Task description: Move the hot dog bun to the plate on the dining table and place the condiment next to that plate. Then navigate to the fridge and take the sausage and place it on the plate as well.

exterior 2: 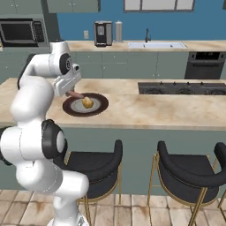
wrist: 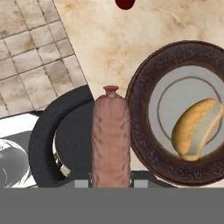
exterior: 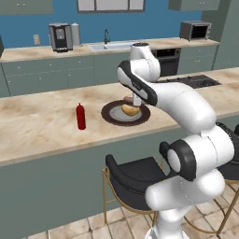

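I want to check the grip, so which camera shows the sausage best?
The hand view: the sausage runs large up the middle, beside the plate. The right base view shows just its tip over the plate's rim; the left base view shows just a bit of it under the gripper.

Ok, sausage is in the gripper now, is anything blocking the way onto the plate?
Nothing visible does. The gripper is shut on the sausage just beside the plate, near its rim. The hot dog bun lies near the plate's middle, covering much of the grey centre. The condiment stands apart on the dining table.

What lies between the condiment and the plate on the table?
Nothing: bare tabletop separates the condiment from the plate, seen in the left base view.
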